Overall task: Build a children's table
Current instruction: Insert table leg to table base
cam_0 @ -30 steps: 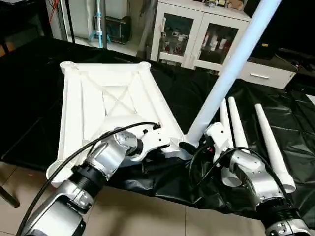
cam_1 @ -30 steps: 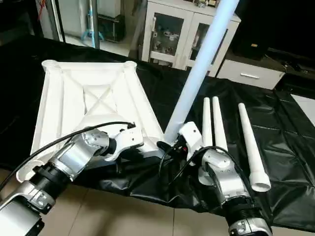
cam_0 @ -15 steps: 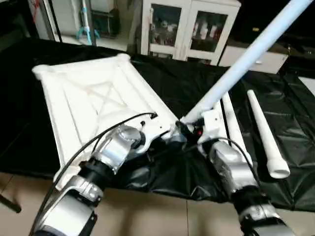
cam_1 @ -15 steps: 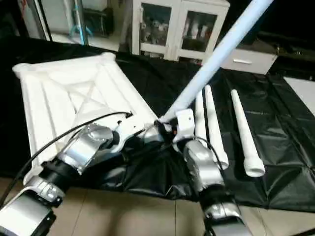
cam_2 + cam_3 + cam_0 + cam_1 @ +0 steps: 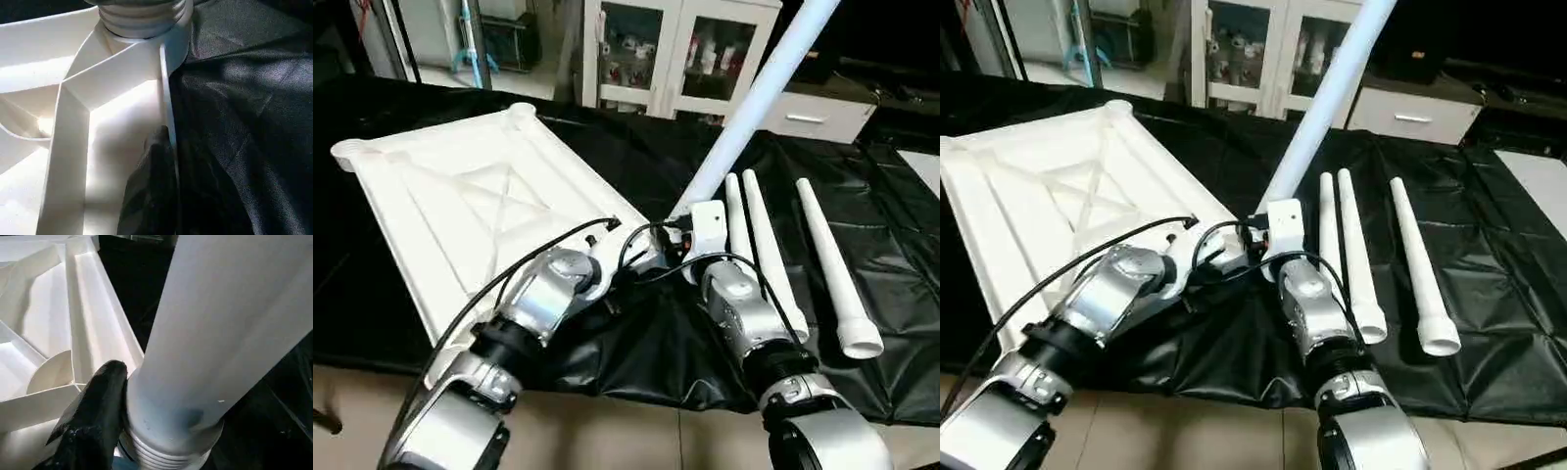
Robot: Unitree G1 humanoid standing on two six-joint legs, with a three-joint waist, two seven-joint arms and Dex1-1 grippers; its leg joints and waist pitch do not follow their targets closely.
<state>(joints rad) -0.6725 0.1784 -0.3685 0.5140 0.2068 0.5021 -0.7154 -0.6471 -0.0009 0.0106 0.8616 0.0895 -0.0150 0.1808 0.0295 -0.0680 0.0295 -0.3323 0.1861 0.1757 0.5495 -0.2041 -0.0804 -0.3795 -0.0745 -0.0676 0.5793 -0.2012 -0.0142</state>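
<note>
- Step in hand, by judgement: fitting of the first leg (image 5: 759,103) into the near corner socket (image 5: 142,17) of the table top (image 5: 460,211); threaded foot of the leg seen seated at the socket mouth in both wrist views, not visibly driven home.
- Table top: white, ribbed underside up, lying at left and upper left of the head frames on the black-covered work table (image 5: 607,147); near corner at frame centre, between the two wrists.
- Mounted leg: rising from frame centre at a slant toward the upper right and past the top edge.
- Spare legs (image 5: 759,250): three, flat on the black cover at centre right; two lying side by side and touching, the third (image 5: 832,274) a little apart further right, wide end toward the lower right.
- Right gripper (image 5: 146,421): partly open, clamped on the thick lower end of the mounted leg just above the threads; one black finger (image 5: 95,416) pressed against its side, second finger hidden behind the tube.
- Left gripper (image 5: 156,196): nearly closed, pinching the thin edge wall of the top just beside the socket; one dark finger (image 5: 146,186) inside the rim, black cover on the outer side.
- Next move, by judgement: leg to be brought upright and in line with the socket, then turned or pressed down; top to be held steady against twisting.
- Risk, by judgement: cross-seating of the threads if driven while tilted.
</note>
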